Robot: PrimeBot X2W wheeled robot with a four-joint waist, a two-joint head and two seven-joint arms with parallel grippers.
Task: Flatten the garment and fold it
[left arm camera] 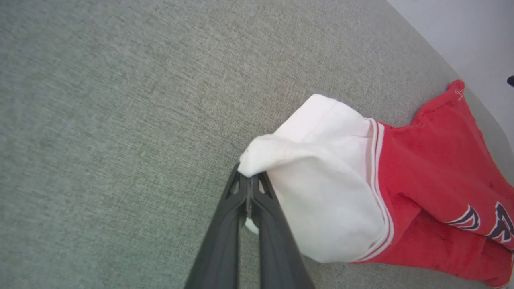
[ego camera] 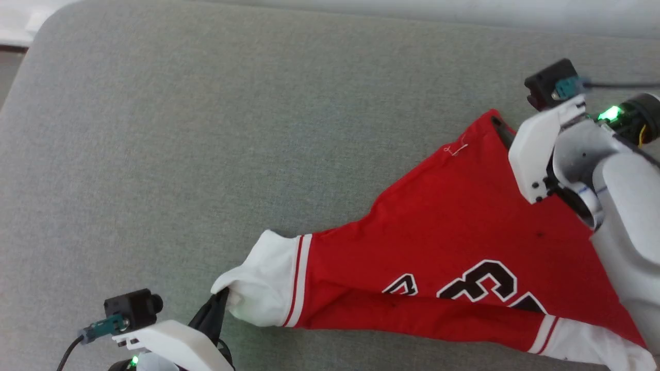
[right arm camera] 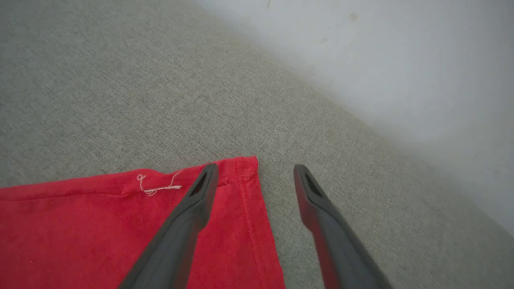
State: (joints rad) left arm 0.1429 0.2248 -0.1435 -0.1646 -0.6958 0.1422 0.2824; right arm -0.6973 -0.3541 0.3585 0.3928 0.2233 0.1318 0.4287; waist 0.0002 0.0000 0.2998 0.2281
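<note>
Here, the red jersey T-shirt [ego camera: 454, 232] lies on the grey cloth-covered counter [ego camera: 206, 129], drawn out into a rough triangle across the right half of the head view. One white sleeve [ego camera: 263, 288] with red-and-white stripe trim [ego camera: 299, 281] points toward the lower left. The other white sleeve [ego camera: 582, 345] lies at the bottom right edge. The black, white-outlined print [ego camera: 479, 288] faces up near the shirt's lower edge and is partly hidden by a fold in the fabric.

The left hand [left arm camera: 249, 180] has its two dark fingers pressed together on the edge of the near sleeve, so the white cloth bunches at their tips and hangs over them.

The right hand [right arm camera: 255, 172] is over the far red hem corner [right arm camera: 241, 168], its fingers spread well apart and gripping nothing. One finger is above the red fabric and the other is above bare counter, just beside the hem. A loose white thread [right arm camera: 156, 186] curls on the hem near that corner.
</note>
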